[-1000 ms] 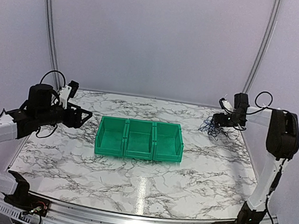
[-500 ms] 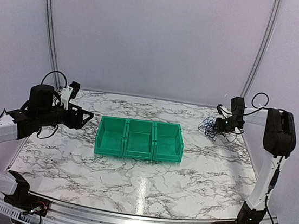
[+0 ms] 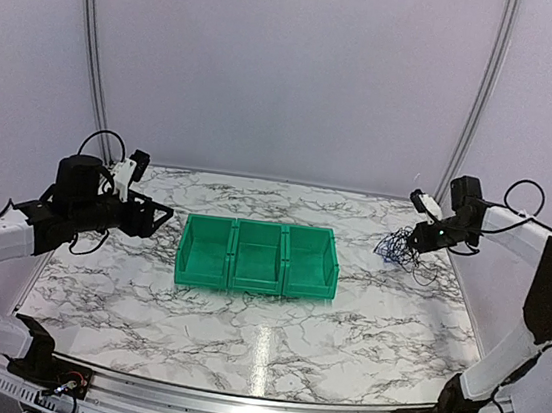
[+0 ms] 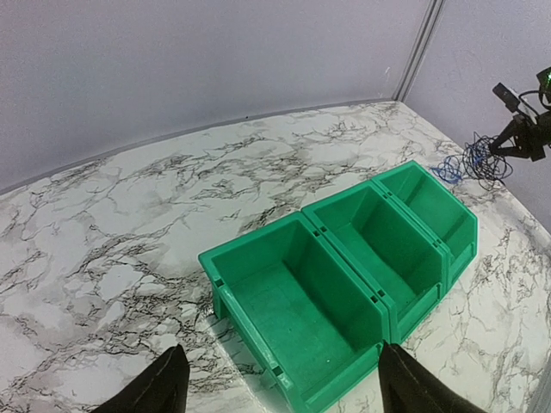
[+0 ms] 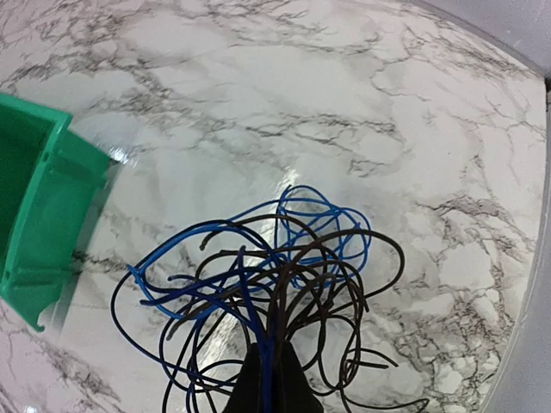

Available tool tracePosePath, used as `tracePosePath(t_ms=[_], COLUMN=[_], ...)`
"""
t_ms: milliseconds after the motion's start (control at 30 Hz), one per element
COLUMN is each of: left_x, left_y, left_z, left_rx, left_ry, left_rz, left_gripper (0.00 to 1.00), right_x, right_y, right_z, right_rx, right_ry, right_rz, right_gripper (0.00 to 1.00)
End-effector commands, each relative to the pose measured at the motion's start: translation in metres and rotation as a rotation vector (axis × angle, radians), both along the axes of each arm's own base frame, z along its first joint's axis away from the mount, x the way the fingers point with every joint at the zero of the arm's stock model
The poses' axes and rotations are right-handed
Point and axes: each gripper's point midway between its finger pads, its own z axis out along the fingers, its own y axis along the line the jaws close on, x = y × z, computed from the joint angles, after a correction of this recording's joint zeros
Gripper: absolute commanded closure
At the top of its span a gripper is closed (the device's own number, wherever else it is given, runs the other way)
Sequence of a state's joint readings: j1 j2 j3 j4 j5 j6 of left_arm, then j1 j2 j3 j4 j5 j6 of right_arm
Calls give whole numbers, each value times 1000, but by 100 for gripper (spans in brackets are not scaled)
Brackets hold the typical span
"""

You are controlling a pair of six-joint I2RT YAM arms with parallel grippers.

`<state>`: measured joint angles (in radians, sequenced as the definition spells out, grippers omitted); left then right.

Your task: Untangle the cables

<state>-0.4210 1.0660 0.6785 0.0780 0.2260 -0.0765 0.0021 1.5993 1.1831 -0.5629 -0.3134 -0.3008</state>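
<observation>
The cables (image 5: pixel 284 275) are a loose tangle of thin black and blue cords at the table's far right (image 3: pixel 395 248). My right gripper (image 5: pixel 269 379) is shut on a bunch of their strands, a blue one pinched between the fingertips, and the rest fans out in front of it above the marble. In the top view the right gripper (image 3: pixel 415 242) holds the tangle just right of the bins. My left gripper (image 4: pixel 280 383) stands open in the air just left of the left bin, nothing between its fingers (image 4: pixel 159 387). The left wrist view also shows the cables (image 4: pixel 473 163) far off.
Three joined green bins (image 3: pixel 257 256) sit mid-table, all showing bare floors. The right bin's corner (image 5: pixel 39 215) lies left of the tangle. The back wall and its upright rails (image 3: pixel 480 101) stand close behind the right arm. The table's right edge (image 5: pixel 534 284) runs beside the cables.
My right gripper has shut on the cables, and the right arm swung outward to the right, drawing the tangle slightly right. The left arm has barely moved.
</observation>
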Motion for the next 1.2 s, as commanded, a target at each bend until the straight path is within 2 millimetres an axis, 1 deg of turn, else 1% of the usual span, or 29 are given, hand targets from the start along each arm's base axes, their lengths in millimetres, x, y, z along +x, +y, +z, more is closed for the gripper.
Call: tracePosePath(t_ms=[0, 100, 200, 267, 333, 400, 467, 533, 567, 600, 633, 667, 700, 767, 867, 967, 1000, 1067, 1167], left_x=[3, 2, 4, 5, 6, 6, 6, 4, 4, 3, 2, 1, -1, -7, -26, -49, -61, -77, -97], left_y=[-3, -5, -6, -7, -9, -10, -12, -14, -15, -16, -18, -21, -24, -37, -66, -98, -113, -136, -169], left_z=[14, 18, 22, 23, 24, 25, 24, 25, 24, 24, 25, 25, 25, 26, 28, 25, 23, 15, -1], left_rx=[5, -2, 0, 2, 1, -1, 2, 4, 5, 3, -2, -2, -4, -5, -2, 3, 8, 28, 56], left_ry=[-24, -27, -29, -26, -22, -17, -13, -10, -5, -3, -4, -1, 0, 3, 0, 14, 21, 34, 58], left_rz=[-12, -21, -23, -24, -28, -31, -34, -40, -41, -45, -49, -53, -60, -93, -175, -257, -299, -353, -419], left_gripper=[21, 22, 22, 22, 23, 23, 23, 24, 24, 24, 24, 25, 26, 27, 27, 27, 27, 27, 27], right_x=[-75, -117, -144, -161, -179, -203, -223, -243, -250, -253, -252, -247, -243, -235, -225, -211, -205, -194, -183], right_y=[35, 58, 84, 101, 116, 130, 134, 134, 135, 136, 138, 142, 146, 152, 151, 141, 135, 121, 112], right_z=[-12, -11, 18, 26, 26, 21, 11, 1, -2, -2, -1, 3, 9, 23, 36, 38, 35, 20, -7], right_rx=[10, 9, 73, 84, 68, 43, 10, -26, -48, -68, -84, -95, -91, -85, -90, -92, -104, -148, -198], right_ry=[107, 111, 60, 44, 59, 108, 175, 251, 278, 287, 275, 241, 206, 142, 83, 48, 45, 49, 62], right_rz=[223, 384, 564, 665, 761, 879, 964, 1040, 1066, 1079, 1087, 1086, 1089, 1091, 1068, 1007, 981, 927, 854], right_gripper=[100, 100, 100, 100, 100, 100, 100, 97, 93, 86, 74, 64, 59, 52, 49, 50, 51, 54, 57])
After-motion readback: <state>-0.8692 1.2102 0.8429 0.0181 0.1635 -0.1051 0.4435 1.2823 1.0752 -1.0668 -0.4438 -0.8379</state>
